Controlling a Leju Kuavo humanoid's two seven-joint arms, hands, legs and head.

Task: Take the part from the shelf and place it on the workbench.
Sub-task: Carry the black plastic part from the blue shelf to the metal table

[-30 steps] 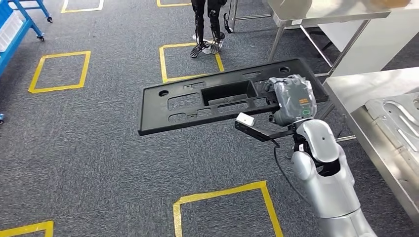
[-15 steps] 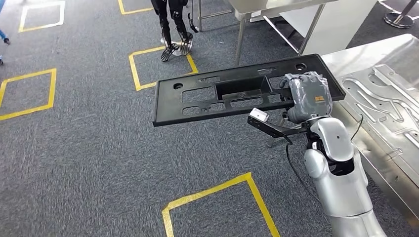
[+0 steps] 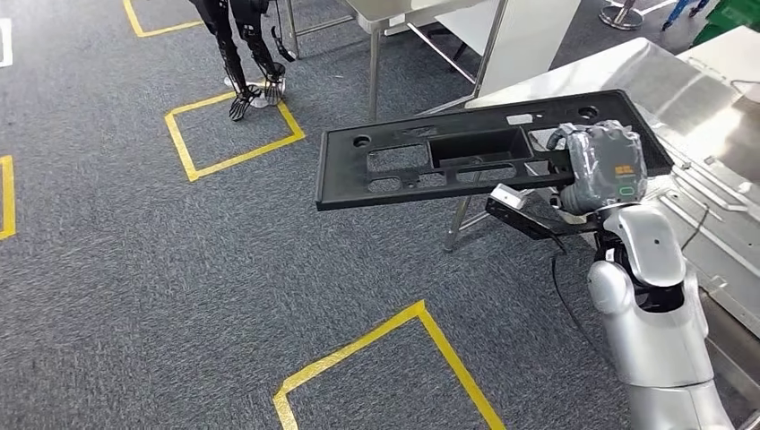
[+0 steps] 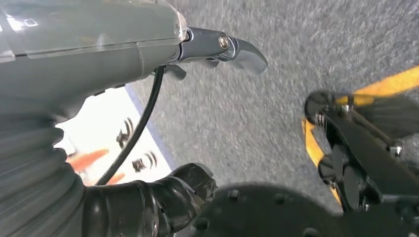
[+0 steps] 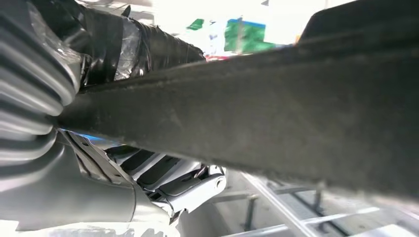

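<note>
The part (image 3: pixel 430 161) is a long flat black plastic panel with several cut-outs and a rectangular recess. My right hand (image 3: pixel 602 168) grips it near its right end and holds it level in the air at chest height. That end hangs over the near corner of the steel workbench (image 3: pixel 627 76); the rest reaches out to the left above the carpet. In the right wrist view the panel's dark edge (image 5: pixel 276 113) runs across the picture, with my taped fingers (image 5: pixel 143 47) closed over it. My left hand (image 4: pixel 99 74) hangs beside my body above the carpet, holding nothing.
A formed metal sheet (image 3: pixel 717 210) lies on the workbench to the right of my arm. A second steel table (image 3: pixel 376 36) stands farther back. A dark pair of legs (image 3: pixel 246 54) stands by a yellow tape square (image 3: pixel 233 134); another tape outline (image 3: pixel 394 358) marks the carpet in front.
The camera has swung to the right, so the floor marks slid left. The workbench is now nearer, and the panel's right end has come over its corner. The grip has stayed the same.
</note>
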